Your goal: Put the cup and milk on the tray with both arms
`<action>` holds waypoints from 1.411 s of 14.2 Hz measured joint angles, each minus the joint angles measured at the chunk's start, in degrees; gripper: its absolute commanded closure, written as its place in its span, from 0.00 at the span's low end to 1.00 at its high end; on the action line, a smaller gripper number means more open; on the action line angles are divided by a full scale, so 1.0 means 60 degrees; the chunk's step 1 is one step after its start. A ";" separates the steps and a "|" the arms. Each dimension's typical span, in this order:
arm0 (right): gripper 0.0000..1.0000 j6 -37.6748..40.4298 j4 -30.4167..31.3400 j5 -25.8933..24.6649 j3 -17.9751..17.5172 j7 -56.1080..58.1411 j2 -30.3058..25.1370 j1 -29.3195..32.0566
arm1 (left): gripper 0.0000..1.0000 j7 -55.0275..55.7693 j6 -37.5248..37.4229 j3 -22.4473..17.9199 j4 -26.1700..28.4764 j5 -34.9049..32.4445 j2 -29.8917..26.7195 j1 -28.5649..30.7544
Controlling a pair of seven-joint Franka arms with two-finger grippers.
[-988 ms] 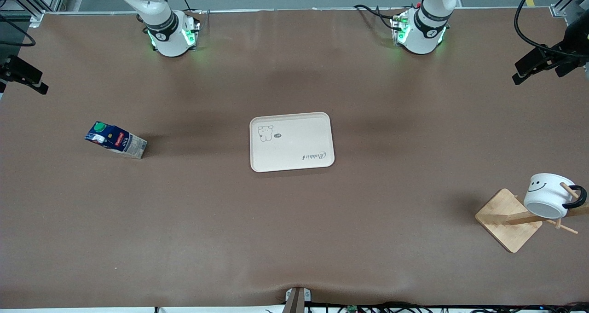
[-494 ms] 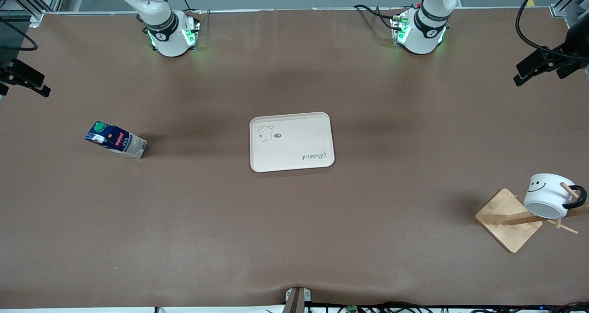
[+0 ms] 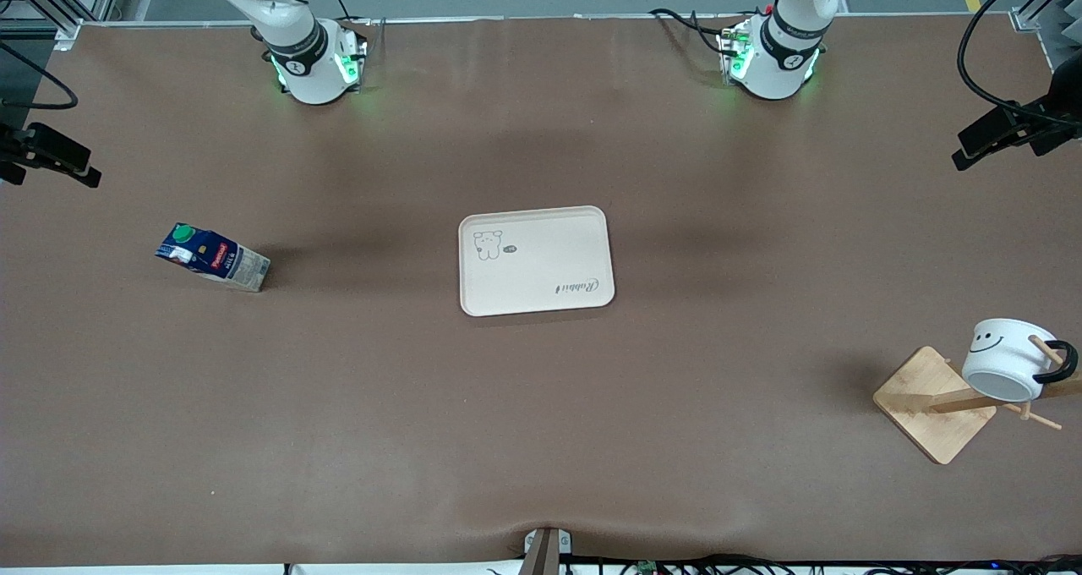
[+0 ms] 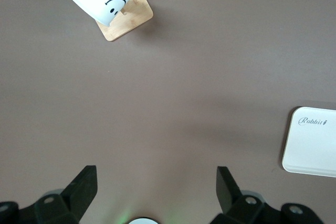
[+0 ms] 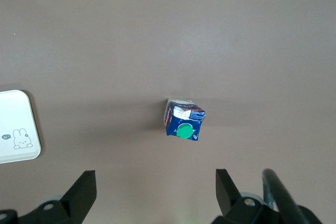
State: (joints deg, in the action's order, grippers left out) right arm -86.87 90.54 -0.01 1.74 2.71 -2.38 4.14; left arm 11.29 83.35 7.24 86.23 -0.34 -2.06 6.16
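Brown table (image 3: 541,440) holds one tray (image 3: 536,260), one milk (image 3: 211,257), one cup (image 3: 1008,358).

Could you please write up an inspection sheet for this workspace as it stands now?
Surface: brown table, bare.
Job's things: tray mid-table, empty; milk upright toward the right arm's end; cup hung on the wooden rack toward the left arm's end.
Clutter: nothing seen.
End effectors: left end effector open over bare table; right end effector open, high above the milk.
Cables: black cables at the table edges.
Surroundings: grey floor.
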 measured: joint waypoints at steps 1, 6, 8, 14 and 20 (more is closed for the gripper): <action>0.00 0.0000 0.0000 -0.0001 0.0002 0.0000 0.0000 0.0001 | 0.00 0.0000 0.0009 0.0000 -0.0020 0.0000 0.0045 0.0000; 0.00 0.0154 0.0094 -0.0005 0.0001 0.0023 0.0618 0.0002 | 0.00 0.0000 0.0226 0.0001 -0.0118 0.0000 0.0424 -0.0009; 0.00 0.0083 0.0054 -0.0011 0.0001 0.0037 0.1219 0.0002 | 0.00 0.0000 0.0356 0.0006 -0.0065 0.0000 0.0572 -0.0024; 0.00 0.0122 -0.0220 -0.0012 0.0001 0.0042 0.1361 0.0003 | 0.00 0.0000 0.1317 0.0015 0.0533 -0.0050 0.0890 -0.0019; 0.00 0.0118 -0.0248 -0.0029 0.0010 0.0042 0.1361 0.0010 | 0.00 -0.0531 0.4193 0.0009 0.1720 -0.0815 0.0938 0.0682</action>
State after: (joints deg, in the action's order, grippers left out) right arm -86.16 89.05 -0.19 1.80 2.96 5.79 4.20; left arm 8.10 108.50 7.29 96.55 -5.23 3.57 10.25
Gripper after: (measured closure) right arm 0.000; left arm 0.000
